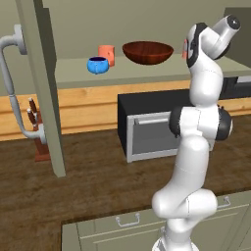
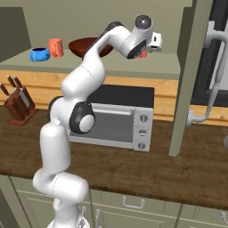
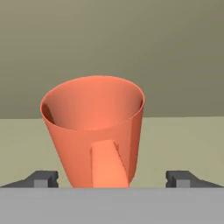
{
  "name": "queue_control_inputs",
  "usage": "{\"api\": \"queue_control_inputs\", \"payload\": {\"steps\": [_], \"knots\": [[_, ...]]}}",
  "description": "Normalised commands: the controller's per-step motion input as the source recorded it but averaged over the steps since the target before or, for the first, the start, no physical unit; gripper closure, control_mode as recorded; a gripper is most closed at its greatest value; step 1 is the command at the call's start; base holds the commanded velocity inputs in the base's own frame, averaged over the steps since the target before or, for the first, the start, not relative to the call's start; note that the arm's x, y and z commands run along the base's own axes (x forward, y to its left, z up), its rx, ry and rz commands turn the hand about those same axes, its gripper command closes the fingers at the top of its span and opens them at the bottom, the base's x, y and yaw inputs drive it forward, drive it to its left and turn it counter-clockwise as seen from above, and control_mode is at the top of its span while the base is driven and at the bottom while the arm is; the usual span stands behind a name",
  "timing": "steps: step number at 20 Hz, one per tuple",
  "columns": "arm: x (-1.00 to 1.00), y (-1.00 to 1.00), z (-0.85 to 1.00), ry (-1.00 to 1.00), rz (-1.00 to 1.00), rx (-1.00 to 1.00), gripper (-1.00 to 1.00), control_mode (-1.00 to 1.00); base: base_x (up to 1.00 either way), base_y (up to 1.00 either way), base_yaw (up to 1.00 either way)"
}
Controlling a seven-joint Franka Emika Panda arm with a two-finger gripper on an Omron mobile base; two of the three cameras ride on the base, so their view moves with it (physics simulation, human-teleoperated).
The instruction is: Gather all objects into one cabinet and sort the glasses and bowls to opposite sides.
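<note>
End effector (image 3: 112,179) spread apart, straddling the mug (image 3: 94,127) on the shelf (image 3: 183,140), handle facing the camera. Judgement: centre, advance, close on the body, not the handle.

Dark wooden counter (image 1: 98,181), black toaster oven (image 2: 120,118), knife block (image 2: 18,107); green base drawers (image 2: 133,209)

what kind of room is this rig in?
A simulated home kitchen: a toaster oven and a knife block sit on a wooden counter, and an open olive-green wall cabinet's shelf holds a blue bowl and a brown bowl.
</note>
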Motion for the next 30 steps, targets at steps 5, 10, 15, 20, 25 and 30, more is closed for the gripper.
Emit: {"api": "queue_control_inputs", "payload": {"steps": [5, 10, 15, 20, 25, 30], "knots": [[-0.08, 0.01, -0.03, 0.0, 0.09, 0.0, -1.0, -1.0, 0.0, 0.0, 0.0], [-0.05, 0.06, -0.07, -0.01, 0.11, 0.0, 1.0, -1.0, 0.0, 0.0, 0.0], [-0.32, 0.0, 0.0, -0.07, 0.11, 0.0, 1.0, -1.0, 0.0, 0.0, 0.0], [-0.49, 0.1, 0.0, -0.12, 0.11, 0.0, 1.0, -1.0, 0.0, 0.0, 0.0], [-0.71, 0.36, 0.0, -0.11, 0.11, -0.01, 1.0, -1.0, 0.0, 0.0, 0.0], [-0.9, 0.6, 0.0, -0.1, 0.07, -0.05, 1.0, -1.0, 0.0, 0.0, 0.0]]}}
